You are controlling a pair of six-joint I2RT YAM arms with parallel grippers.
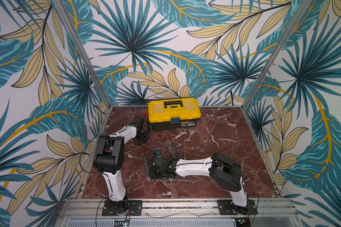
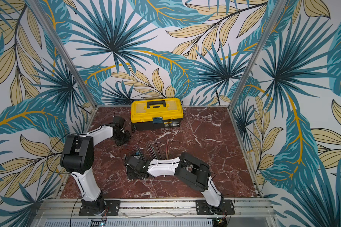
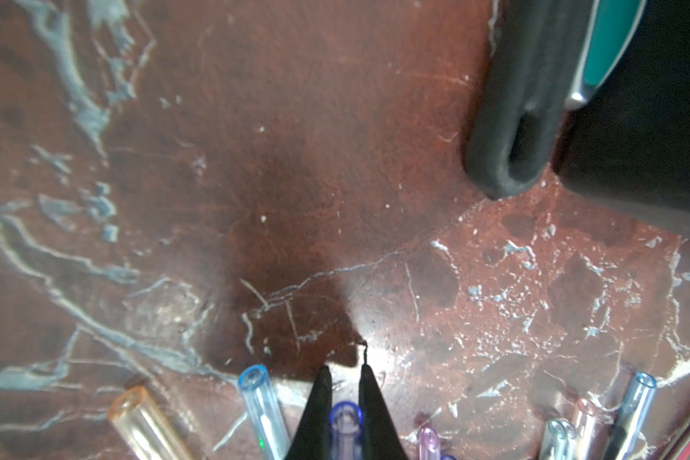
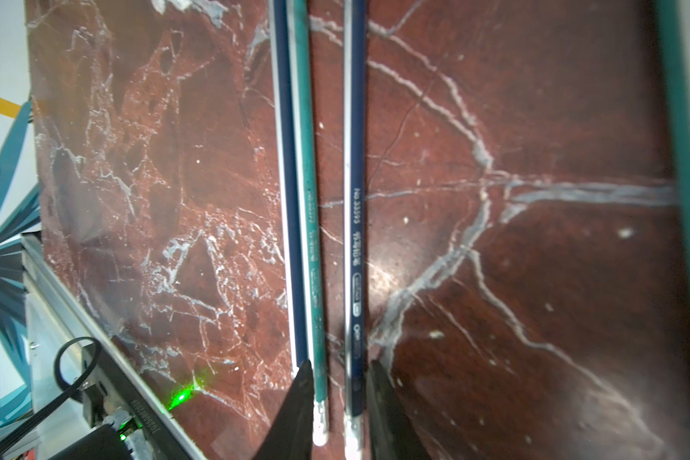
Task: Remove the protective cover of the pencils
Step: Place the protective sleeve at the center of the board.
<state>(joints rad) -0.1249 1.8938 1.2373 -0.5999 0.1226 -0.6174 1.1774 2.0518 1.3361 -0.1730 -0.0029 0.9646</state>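
In the left wrist view my left gripper (image 3: 345, 372) is shut on a blue translucent protective cover (image 3: 345, 424). Loose covers lie around it on the marble: an orange one (image 3: 142, 424), a light blue one (image 3: 261, 406) and a pink one (image 3: 429, 442). In both top views this gripper (image 1: 141, 138) sits low beside the toolbox. My right gripper (image 4: 341, 368) is narrowly open, its jaws straddling a teal pencil (image 4: 307, 207) and a dark blue pencil (image 4: 355, 207) near their eraser ends. More pencils (image 1: 171, 151) fan out behind the right wrist.
A yellow toolbox (image 1: 173, 114) stands at the back centre, a red tool (image 1: 146, 114) at its left. A black loop (image 3: 510, 131) and a teal-handled tool (image 3: 610, 47) lie close to my left gripper. Wall panels enclose the marble table (image 1: 224, 137).
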